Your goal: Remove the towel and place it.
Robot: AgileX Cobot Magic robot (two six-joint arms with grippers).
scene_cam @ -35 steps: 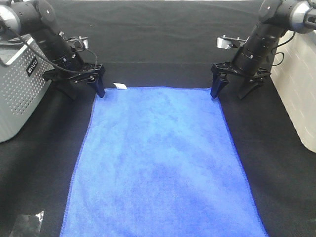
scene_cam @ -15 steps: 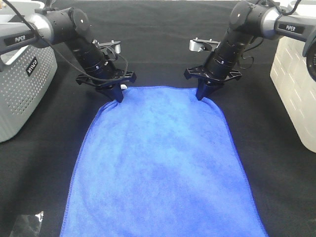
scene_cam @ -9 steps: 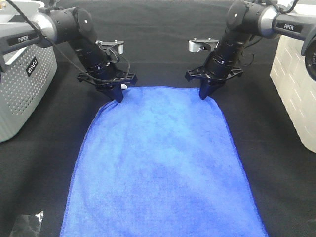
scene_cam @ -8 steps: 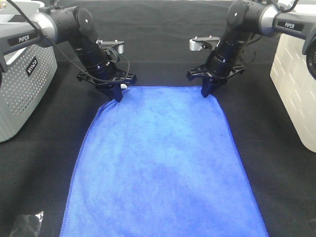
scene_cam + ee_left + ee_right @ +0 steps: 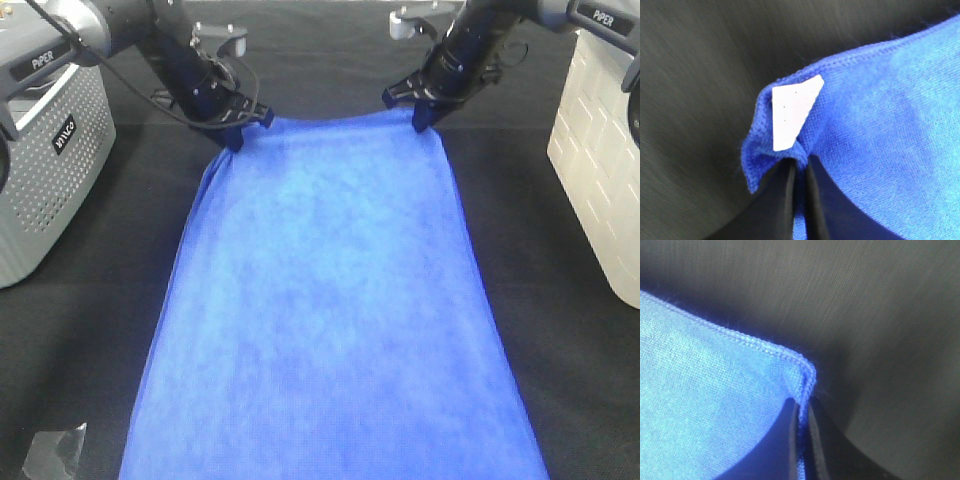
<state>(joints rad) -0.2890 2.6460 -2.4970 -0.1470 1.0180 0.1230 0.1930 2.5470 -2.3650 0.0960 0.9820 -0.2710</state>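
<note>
Blue towel (image 5: 325,310) spread lengthwise down the black-clothed worktop (image 5: 560,300), far edge raised. Left gripper (image 5: 236,138) jaws pinched on the tagged far corner; right gripper (image 5: 422,122) jaws pinched on the other.

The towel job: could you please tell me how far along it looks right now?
Done: both far corners are gripped. The left gripper is shut on the towel at the corner with the white tag, and the right gripper is shut on the other corner. In hand: the far edge hangs between them. Left: most of the towel lies on the black tablecloth; removing and placing remain.
</note>
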